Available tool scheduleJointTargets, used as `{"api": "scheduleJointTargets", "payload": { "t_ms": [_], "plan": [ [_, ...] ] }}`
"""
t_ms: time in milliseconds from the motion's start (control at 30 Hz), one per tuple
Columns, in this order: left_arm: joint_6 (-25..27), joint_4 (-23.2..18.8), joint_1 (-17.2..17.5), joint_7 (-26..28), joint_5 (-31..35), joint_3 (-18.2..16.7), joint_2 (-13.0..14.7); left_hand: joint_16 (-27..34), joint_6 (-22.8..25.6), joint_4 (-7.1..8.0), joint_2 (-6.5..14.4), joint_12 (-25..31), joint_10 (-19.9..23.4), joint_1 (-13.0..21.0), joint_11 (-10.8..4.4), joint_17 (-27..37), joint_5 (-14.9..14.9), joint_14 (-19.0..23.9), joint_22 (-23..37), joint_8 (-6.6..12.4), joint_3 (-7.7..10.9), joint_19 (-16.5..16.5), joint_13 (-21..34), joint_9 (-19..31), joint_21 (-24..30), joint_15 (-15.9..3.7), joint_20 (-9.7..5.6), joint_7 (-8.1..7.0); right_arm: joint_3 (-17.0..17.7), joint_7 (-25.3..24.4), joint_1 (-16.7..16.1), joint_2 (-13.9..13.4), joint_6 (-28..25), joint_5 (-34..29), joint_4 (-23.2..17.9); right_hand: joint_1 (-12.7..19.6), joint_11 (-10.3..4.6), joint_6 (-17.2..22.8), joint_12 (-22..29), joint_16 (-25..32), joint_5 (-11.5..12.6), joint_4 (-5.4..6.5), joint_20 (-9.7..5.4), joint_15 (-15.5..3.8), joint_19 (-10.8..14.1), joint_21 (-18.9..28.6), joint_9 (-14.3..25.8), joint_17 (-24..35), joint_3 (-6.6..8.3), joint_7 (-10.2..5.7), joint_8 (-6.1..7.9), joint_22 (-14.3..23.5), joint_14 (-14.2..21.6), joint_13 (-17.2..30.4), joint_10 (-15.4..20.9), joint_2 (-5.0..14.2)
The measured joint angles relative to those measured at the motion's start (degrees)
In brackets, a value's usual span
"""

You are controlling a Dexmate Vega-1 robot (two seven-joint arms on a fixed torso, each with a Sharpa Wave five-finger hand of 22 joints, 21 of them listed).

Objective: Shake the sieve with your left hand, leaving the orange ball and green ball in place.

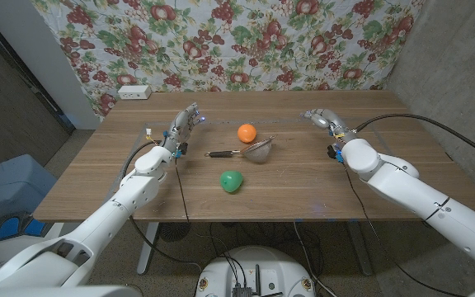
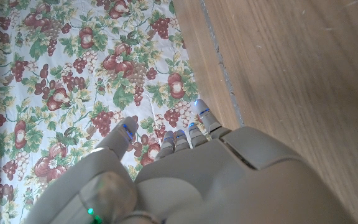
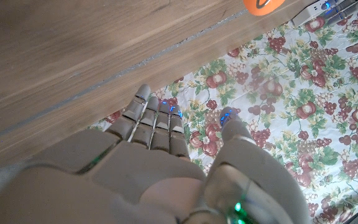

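Your sieve (image 1: pixel 254 151) sits at frame centre on the tabletop (image 1: pixel 303 190) between orange ball (image 1: pixel 246 133) and green ball (image 1: pixel 232 181), both robot hands, left (image 1: pixel 183 128) and right (image 1: pixel 324 119), released, empty; no legible writing.

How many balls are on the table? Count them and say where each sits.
2. The orange ball lies behind the sieve, toward the floral cloth. The green ball lies in front of the sieve's handle, nearer the robot.

Wooden table (image 1: pixel 303 194) with sieve (image 1: pixel 254 150), orange ball (image 1: pixel 246 133), green ball (image 1: pixel 232 181)
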Motion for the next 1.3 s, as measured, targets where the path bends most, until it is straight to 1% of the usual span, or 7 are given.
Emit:
{"api": "scheduleJointTargets", "payload": {
  "t_ms": [200, 233, 567, 600, 1167, 1200, 1300],
  "plan": [
    [0.0, -0.1, 0.1, 0.0, 0.0, 0.0, 0.0, 0.0, 0.0, 0.00, 0.0, 0.0, 0.0, 0.0, 0.00, -0.1, 0.0, 0.0, 0.0, 0.00, 0.00, 0.0, 0.0, 0.0, -0.4, 0.00, 0.00, 0.00, 0.0, 0.9, 0.0, 0.0, -2.8, -1.2, 0.0, 0.0, -0.08, 0.3, 0.0, 0.4, 0.1, 0.00, -0.02, -0.10, 0.4, 0.0, 0.3, 0.0, 0.00, -0.31, 0.22, 0.0, 0.7, 0.2, 0.7, 0.01],
    [0.0, -0.2, 0.2, 0.0, 0.0, 0.0, 0.0, 0.0, 0.0, 0.00, 0.0, 0.0, 0.0, 0.0, 0.00, -0.1, 0.0, 0.0, 0.0, 0.00, 0.00, 0.0, 0.0, 0.0, -0.4, 0.00, 0.00, 0.00, -1.0, 1.0, 0.8, -0.7, -3.1, -1.3, -2.2, 0.1, -0.27, 0.4, 0.0, 0.4, 0.1, 0.00, 0.19, 0.04, 0.6, 0.0, 0.3, 0.0, 0.00, -0.40, 0.22, 0.0, 0.9, 0.2, 0.9, 0.12],
    [0.0, -0.7, 0.5, 0.0, 0.0, 0.0, 0.2, 0.0, 0.3, 0.01, 0.0, 0.0, 0.3, 0.0, 0.31, -0.2, 0.0, 0.0, 0.0, 0.22, 0.00, 0.2, 0.0, 0.0, -0.8, 0.00, -0.24, 0.32, -1.8, 2.2, 1.3, -1.1, -7.3, -3.5, -3.5, 0.6, -0.48, 1.0, 0.3, 0.9, 0.1, 0.01, 0.19, -0.51, 1.4, -0.2, 0.3, 0.3, 0.00, -0.59, 0.22, 0.2, 1.7, 0.2, 1.7, 0.60],
    [0.0, -0.7, 0.5, 0.1, -0.1, 0.0, 0.2, 0.0, 0.3, 0.01, 0.0, 0.0, 0.3, 0.0, 0.31, -0.2, 0.0, 0.0, 0.0, 0.22, 0.00, 0.4, 0.0, 0.0, -0.9, 0.00, -0.20, 0.32, -2.9, 2.3, 2.1, -1.6, -7.7, -3.7, -5.3, 0.6, -0.49, 1.0, 0.3, 1.2, 0.1, 0.03, 0.19, -0.51, 1.4, -0.2, 0.3, 0.3, 0.02, -0.61, 0.22, 0.3, 1.7, 0.2, 1.7, 0.60],
    [0.0, -1.3, 1.0, 0.1, -0.2, -0.2, 0.5, 0.0, 0.3, -0.47, 0.0, 0.0, 0.3, 0.0, 0.31, -0.2, 0.0, 0.3, 0.0, 0.22, -0.02, 0.6, 0.0, 0.0, -1.3, 0.31, -0.01, 0.31, -4.5, 5.2, 3.2, -2.0, -13.4, -6.8, -7.0, 0.6, -0.58, 1.3, 0.3, 1.7, 0.0, 0.47, 0.19, -0.60, 1.4, -0.2, 0.3, 0.5, 0.05, -0.91, 0.22, 0.3, 2.0, 0.2, 1.8, 0.60],
    [0.0, -1.4, 1.0, 0.1, -0.3, -0.2, 0.5, 0.0, 0.3, -0.47, 0.0, 0.0, 0.3, 0.0, 0.31, -0.2, 0.0, 0.3, 0.0, 0.22, -0.02, 0.6, 0.0, 0.0, -1.3, 0.31, -0.01, 0.31, -6.3, 5.6, 4.7, -2.4, -14.1, -7.1, -8.6, 0.6, -0.58, 1.3, 0.3, 1.7, 0.0, 0.51, -0.03, -0.60, 1.6, -0.2, 0.3, 0.5, 0.00, -0.91, 0.22, 0.3, 2.0, 0.2, 1.8, 0.60],
    [0.0, -1.4, 1.1, 0.1, -0.3, -0.3, 0.6, 0.0, 0.3, -0.47, 0.0, 0.0, 0.3, 0.0, 0.31, -0.2, 0.0, 0.3, 0.0, 0.22, -0.02, 0.6, 0.0, 0.0, -1.3, 0.31, 0.00, 0.31, -7.0, 6.4, 5.4, -2.6, -15.4, -7.7, -9.2, 0.6, -0.60, 1.3, 0.3, 1.7, 0.0, 0.75, 0.02, -0.92, 2.1, -0.2, 0.3, 0.7, 0.25, -0.91, 0.22, 0.3, 2.4, 0.4, 1.8, 0.60]
  ]
}}
